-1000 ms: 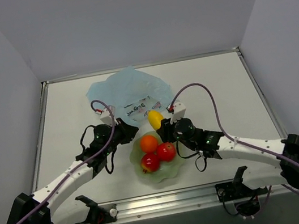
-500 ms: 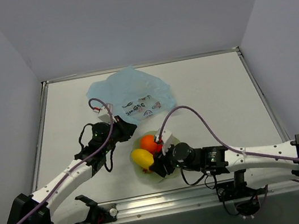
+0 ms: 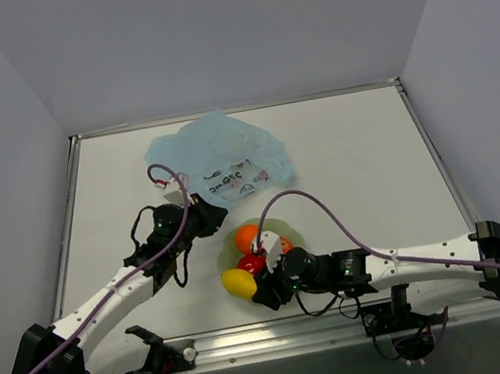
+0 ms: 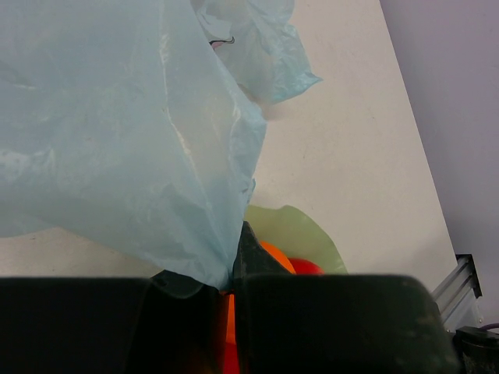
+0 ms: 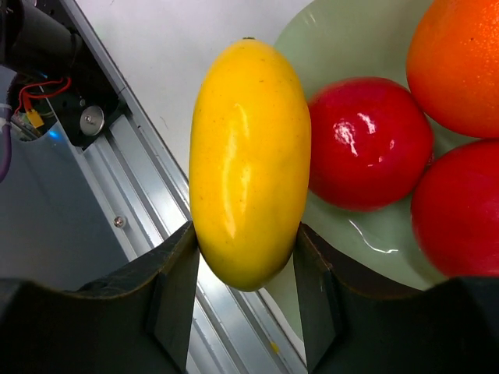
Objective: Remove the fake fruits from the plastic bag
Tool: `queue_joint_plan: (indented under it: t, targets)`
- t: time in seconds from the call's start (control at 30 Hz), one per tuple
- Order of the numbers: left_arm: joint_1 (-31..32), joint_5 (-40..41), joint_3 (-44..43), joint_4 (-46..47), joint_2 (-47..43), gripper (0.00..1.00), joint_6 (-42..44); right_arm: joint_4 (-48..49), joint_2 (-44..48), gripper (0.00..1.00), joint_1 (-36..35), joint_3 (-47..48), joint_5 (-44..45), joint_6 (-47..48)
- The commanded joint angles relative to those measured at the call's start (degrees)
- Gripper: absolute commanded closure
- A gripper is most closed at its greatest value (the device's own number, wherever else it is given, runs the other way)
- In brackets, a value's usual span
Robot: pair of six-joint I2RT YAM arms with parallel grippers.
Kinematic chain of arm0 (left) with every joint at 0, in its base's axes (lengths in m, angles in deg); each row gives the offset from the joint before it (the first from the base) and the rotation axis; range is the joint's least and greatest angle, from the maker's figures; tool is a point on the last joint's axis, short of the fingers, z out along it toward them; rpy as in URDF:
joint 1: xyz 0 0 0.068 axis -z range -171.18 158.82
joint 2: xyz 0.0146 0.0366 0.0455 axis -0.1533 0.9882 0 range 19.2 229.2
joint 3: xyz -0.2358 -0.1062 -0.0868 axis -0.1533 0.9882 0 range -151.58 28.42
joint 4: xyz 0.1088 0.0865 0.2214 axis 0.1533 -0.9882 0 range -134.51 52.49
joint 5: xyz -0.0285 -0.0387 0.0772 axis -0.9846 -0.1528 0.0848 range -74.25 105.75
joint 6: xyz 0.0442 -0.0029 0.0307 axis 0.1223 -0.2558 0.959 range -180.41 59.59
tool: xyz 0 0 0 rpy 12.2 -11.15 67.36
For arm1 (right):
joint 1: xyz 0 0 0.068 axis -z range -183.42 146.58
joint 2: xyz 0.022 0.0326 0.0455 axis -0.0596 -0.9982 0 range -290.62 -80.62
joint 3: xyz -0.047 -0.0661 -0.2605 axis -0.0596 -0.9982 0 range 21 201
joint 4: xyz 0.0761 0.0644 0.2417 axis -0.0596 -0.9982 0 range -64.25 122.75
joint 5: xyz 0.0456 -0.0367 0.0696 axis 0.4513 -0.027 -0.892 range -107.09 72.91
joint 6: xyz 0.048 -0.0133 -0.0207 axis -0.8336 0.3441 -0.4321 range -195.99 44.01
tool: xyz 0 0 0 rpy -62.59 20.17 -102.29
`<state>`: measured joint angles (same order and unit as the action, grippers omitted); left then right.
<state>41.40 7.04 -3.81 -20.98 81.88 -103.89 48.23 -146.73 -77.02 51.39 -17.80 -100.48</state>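
The light-blue plastic bag [image 3: 215, 150] lies at the back of the table and fills the left wrist view [image 4: 117, 140]. My left gripper [image 3: 211, 216] is shut on the bag's near edge [image 4: 232, 274]. My right gripper [image 3: 250, 288] is shut on the yellow mango [image 3: 238, 284], held lengthwise between its fingers [image 5: 245, 164] over the near-left rim of the pale green bowl [image 3: 286, 227]. In the bowl lie an orange [image 3: 247, 237] [image 5: 460, 62] and two red apples [image 5: 366, 144] [image 5: 460, 206]. The pale yellow pear-like fruit is not in view.
The metal rail [image 5: 140, 202] at the table's near edge shows beside the mango in the right wrist view. The bag's white printed patch [image 3: 234, 180] faces the bowl. The bowl's rim also shows in the left wrist view [image 4: 300, 232].
My right gripper has carried the mango from beside the bag, across the bowl, to the bowl's near-left rim. The left gripper has kept its hold on the bag and stayed in place.
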Motion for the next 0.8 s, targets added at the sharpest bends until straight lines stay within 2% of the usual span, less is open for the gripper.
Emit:
queue_joint_plan:
  t: [0.0, 0.07, 0.1, 0.13, 0.2, 0.37, 0.43, 0.47, 0.57, 0.6, 0.7, 0.77]
  targets:
    - [-0.41, 0.18, -2.4, 1.22, -1.33, 0.98, 1.21, -1.51, 0.18, 0.73, -0.14, -0.77, 0.53, -0.65]
    - [-0.41, 0.18, -2.4, 1.22, -1.59, 0.98, 1.12, -1.86, 1.94, 0.52, -0.14, -0.77, 2.19, -1.0]
    - [-0.5, 0.18, -2.31, 1.22, -1.59, 0.98, 1.12, -2.56, 3.43, 0.36, -0.22, -0.69, 2.81, -1.0]
    - [-0.58, 0.1, -2.31, 1.05, -1.76, 0.98, 1.12, -3.09, 4.22, 0.31, -0.14, -0.42, 4.3, -1.17]
    - [-0.58, 0.18, -2.23, 1.04, -2.12, 0.98, 1.12, -4.49, 6.59, 0.25, -0.14, 0.45, 5.63, -1.09]
    - [-0.59, 0.01, -1.96, 1.04, -2.56, 0.98, 0.95, -5.64, 9.94, 0.26, -0.05, 2.74, 9.84, 0.4]
    - [-0.59, 0.1, -1.79, 1.13, -2.73, 0.98, 0.86, -5.55, 11.0, 0.29, -0.05, 4.31, 12.56, 1.11]
    - [-0.67, 0.1, -1.52, 1.22, -2.99, 0.98, 0.77, -5.47, 11.0, 0.32, 0.04, 4.93, 16.93, 1.37]
    - [-0.67, 0.19, -1.35, 1.04, -3.26, 0.98, 0.77, -4.59, 9.07, 0.53, 2.23, 8.0, 24.24, 2.51]
    - [-0.67, 0.27, -1.26, 1.04, -3.35, 0.98, 0.77, -3.8, 6.46, 0.68, 5.37, 8.8, 26.53, 2.87]
    - [-0.59, 0.1, -1.35, 0.96, -3.96, 0.98, 0.68, 0.23, -0.22, 0.81, 11.53, 11.96, 26.2, 2.43]
    - [-0.67, 0.01, -1.26, 0.87, -4.75, 0.98, 0.42, 5.22, -3.84, 0.84, 15.58, 13.54, 26.46, 2.43]
